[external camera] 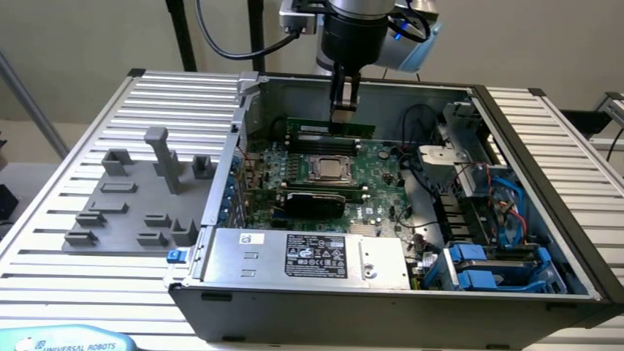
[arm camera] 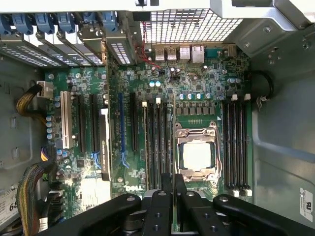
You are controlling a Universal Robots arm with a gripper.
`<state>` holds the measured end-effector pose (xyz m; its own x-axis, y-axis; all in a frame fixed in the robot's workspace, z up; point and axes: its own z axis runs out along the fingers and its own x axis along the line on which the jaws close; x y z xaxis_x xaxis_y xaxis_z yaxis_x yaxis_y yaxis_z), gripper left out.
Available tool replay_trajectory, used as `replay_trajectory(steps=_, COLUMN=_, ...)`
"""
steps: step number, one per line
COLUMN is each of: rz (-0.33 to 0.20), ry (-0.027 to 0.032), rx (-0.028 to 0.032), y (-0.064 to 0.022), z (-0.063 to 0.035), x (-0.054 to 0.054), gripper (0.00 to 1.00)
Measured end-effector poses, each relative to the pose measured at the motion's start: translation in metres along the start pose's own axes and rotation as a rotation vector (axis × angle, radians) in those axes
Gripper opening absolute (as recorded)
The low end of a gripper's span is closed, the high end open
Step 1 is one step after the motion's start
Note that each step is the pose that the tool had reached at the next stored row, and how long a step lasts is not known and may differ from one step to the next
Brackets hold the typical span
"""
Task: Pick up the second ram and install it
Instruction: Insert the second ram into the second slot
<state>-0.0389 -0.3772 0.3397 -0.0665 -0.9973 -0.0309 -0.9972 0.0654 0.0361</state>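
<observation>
Inside the open PC case (external camera: 546, 183), over the motherboard (external camera: 375, 186), the gripper (external camera: 341, 111) has its fingers pinched narrow on the second ram (external camera: 332, 129). It's a thin, rigid dark-green board w/ small black chips, held on edge just beyond the CPU socket (external camera: 332, 170) in the exterior view. Step in hand, I'd judge: pick-up done, lining up over the long black plastic slots (arm camera: 156, 147) beside the socket. Seating calls for the edge parallel to one slot, then a straight, even push
</observation>
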Motion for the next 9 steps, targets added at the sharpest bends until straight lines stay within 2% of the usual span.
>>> replay_trajectory(steps=6, rz=0.0, ry=0.0, rx=0.0, y=0.0, z=0.0003, x=0.0, gripper=0.14)
replay_trajectory(steps=9, rz=-0.009, ry=-0.0001, rx=0.0058, y=0.0003, z=0.0041, x=0.0001, gripper=0.14)
